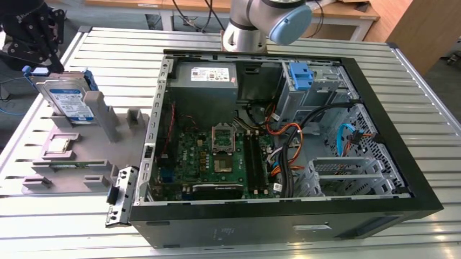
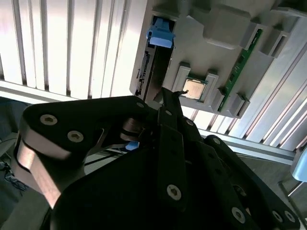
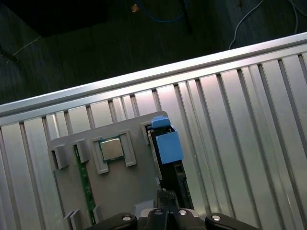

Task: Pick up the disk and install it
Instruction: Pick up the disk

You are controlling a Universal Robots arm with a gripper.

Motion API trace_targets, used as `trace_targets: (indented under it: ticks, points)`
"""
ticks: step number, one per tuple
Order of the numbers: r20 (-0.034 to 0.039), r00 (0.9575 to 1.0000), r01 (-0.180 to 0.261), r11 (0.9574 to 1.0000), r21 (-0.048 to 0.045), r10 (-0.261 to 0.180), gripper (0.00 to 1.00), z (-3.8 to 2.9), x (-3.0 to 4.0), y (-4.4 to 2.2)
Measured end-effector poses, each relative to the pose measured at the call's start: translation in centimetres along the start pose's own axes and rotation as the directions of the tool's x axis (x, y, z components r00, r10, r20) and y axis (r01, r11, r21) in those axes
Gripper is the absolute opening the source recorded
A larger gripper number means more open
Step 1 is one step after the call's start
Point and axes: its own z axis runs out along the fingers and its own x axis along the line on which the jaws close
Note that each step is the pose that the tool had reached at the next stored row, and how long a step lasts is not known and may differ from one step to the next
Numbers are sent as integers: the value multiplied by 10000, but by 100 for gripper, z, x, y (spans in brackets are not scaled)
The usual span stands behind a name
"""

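The exterior view takes in the open black desktop computer case (image 1: 421, 189) lying on the slatted silver metal surface (image 1: 418, 81), with one bare blue plastic bracket (image 1: 301, 75) in its drive bay. There the black gripper (image 1: 38, 59) hangs at the exterior view's far left, right over the top edge of the disk (image 1: 68, 102), a silver metal hard drive with a blue-and-white label in a blue plastic carrier. The disk stands upright in a slot of the grey moulded holder (image 1: 86, 143), outside the case.

Both wrist views look down past the gripper's black linkage and show the disk edge-on, its blue carrier end uppermost. They also show the small square chip (image 3: 111, 149) and the green memory stick (image 3: 84, 177) seated in the holder more plainly.

The grey arm (image 1: 263, 21) rises behind the case. The gripper is pressed together, with nothing in it.

Counted: one disk, one chip, one memory stick, one bracket.
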Motion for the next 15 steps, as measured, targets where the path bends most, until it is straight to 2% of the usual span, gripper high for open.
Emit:
trace_targets:
  ticks: [5, 10, 15]
  points:
    - [-13, 9994, 346, 9994, -8, -346, 11, 13, 1, 1]
    - [-34, 9960, 891, 9960, -28, -891, 11, 23, 2, 1]
    - [-33, 9958, 916, 9958, -24, -916, 11, 24, 2, 1]
